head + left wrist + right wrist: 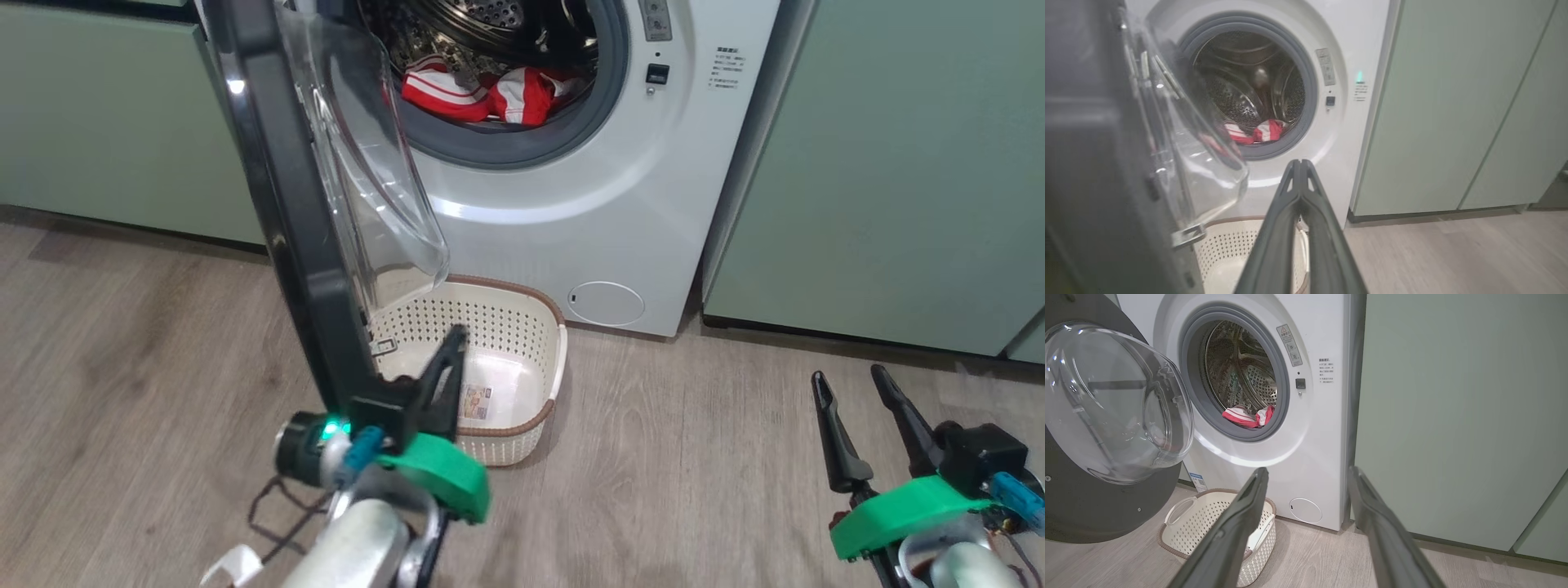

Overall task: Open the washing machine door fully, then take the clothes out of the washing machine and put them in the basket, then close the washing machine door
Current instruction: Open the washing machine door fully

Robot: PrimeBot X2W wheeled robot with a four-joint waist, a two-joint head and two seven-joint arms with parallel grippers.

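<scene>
**Inspector:** Room and floor?
**Assistant:** Grey-brown wood-grain plank floor (pixel 694 457). Matte pale green cabinets (pixel 882 163) stand at nine and three o'clock of the white washing machine (pixel 620 188), which is at twelve o'clock in the head view.
**Inspector:** Door and load?
**Assistant:** The door (pixel 282 204), a glossy black rim around a clear domed glass bowl (pixel 367 163), stands swung open at ten o'clock. Red clothes (pixel 490 94) with white stripes lie in the perforated steel drum (pixel 1257 381), at the six o'clock lip of the grey rubber ring (pixel 522 151).
**Inspector:** Basket?
**Assistant:** Cream perforated plastic basket (pixel 522 327) with a brown rim, on the floor at six o'clock of the opening, under the bowl. The printed label (pixel 478 402) on its bottom is unreadable.
**Inspector:** Other markings?
**Assistant:** A warning sticker (pixel 1289 345) at two o'clock of the opening, too small to read. A round white flap (pixel 606 303) at five o'clock.
**Inspector:** Pincers?
**Assistant:** Left pincer (pixel 457 335): fingers pressed together on nothing, just beside the door's lower edge. Right pincer (pixel 849 376): fingers spread apart, at four o'clock above the floor.
</scene>
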